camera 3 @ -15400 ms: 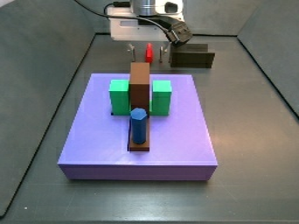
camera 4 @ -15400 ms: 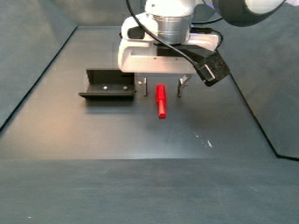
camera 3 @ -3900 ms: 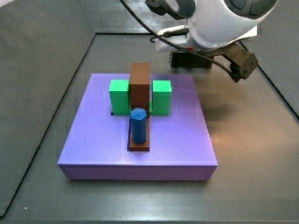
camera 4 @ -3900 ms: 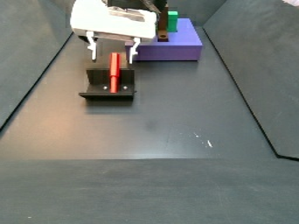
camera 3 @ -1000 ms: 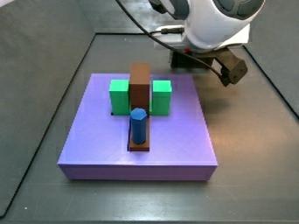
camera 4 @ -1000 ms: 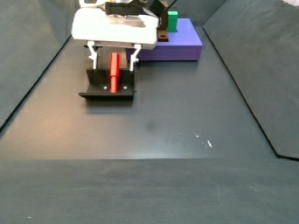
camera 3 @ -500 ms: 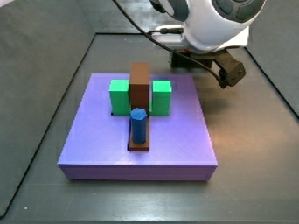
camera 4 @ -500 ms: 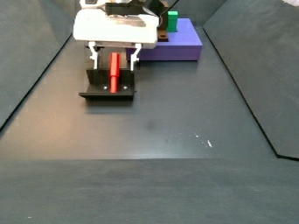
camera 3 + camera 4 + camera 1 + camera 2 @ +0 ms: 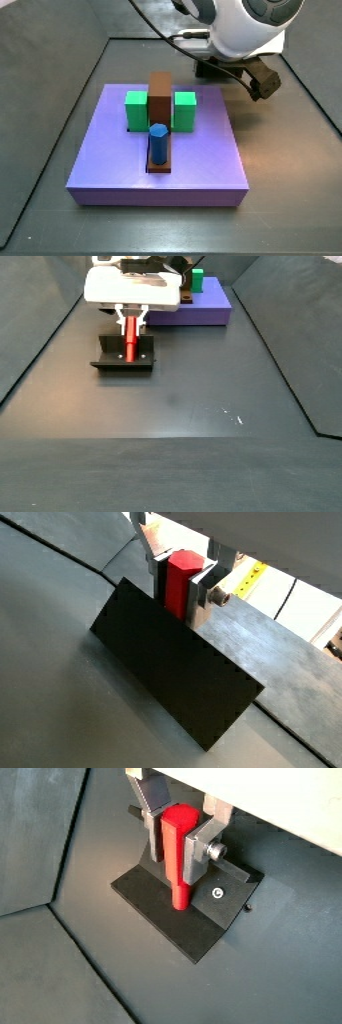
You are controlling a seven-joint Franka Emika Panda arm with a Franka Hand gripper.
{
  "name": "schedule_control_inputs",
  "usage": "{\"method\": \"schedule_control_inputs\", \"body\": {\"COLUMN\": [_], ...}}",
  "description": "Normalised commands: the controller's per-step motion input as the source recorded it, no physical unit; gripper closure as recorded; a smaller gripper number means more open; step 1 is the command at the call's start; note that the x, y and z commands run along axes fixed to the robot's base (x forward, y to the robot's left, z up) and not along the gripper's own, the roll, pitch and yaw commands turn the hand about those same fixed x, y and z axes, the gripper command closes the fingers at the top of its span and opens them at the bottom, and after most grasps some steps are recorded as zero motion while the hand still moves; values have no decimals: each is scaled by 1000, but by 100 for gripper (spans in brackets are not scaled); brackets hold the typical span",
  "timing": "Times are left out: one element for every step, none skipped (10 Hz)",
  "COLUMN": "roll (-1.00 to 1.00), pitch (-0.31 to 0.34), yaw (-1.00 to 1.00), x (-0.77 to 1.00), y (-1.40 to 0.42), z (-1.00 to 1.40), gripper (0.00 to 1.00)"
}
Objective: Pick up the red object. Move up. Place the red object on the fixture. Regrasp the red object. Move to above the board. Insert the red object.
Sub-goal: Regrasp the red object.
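The red object (image 9: pixel 131 344) stands upright in the fixture (image 9: pixel 120 360) in a side view. My gripper (image 9: pixel 131 324) stands over the fixture's far end with its fingers closing against the stick's sides. In both wrist views the silver fingers close on the red object (image 9: pixel 179 582) (image 9: pixel 177 853) from both sides, and its lower end rests on the dark fixture (image 9: pixel 174 672) (image 9: pixel 201 918). The board (image 9: pixel 201 160) lies nearer the camera in a side view, where the arm hides the red object and most of the fixture (image 9: pixel 221 70).
On the board stand two green blocks (image 9: pixel 136 110) (image 9: pixel 185 110), a long brown bar (image 9: pixel 160 98) between them and a blue peg (image 9: pixel 158 142). The board's corner (image 9: pixel 207 311) lies just beyond the gripper. Dark walls enclose the grey floor (image 9: pixel 187 406).
The gripper's fingers, spread wide on either side of the red object half a second ago, are closing onto it. The arm has moved over the fixture.
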Motion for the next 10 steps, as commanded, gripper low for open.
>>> {"method": "schedule_control_inputs", "body": {"roll": [0, 0, 0, 0, 0, 0, 0, 0, 0, 0], "pitch": [0, 0, 0, 0, 0, 0, 0, 0, 0, 0], "yaw": [0, 0, 0, 0, 0, 0, 0, 0, 0, 0], "x": [0, 0, 0, 0, 0, 0, 0, 0, 0, 0], "y": [0, 0, 0, 0, 0, 0, 0, 0, 0, 0], "z": [0, 0, 0, 0, 0, 0, 0, 0, 0, 0], "gripper": [100, 100, 100, 100, 100, 100, 100, 100, 100, 100]}}
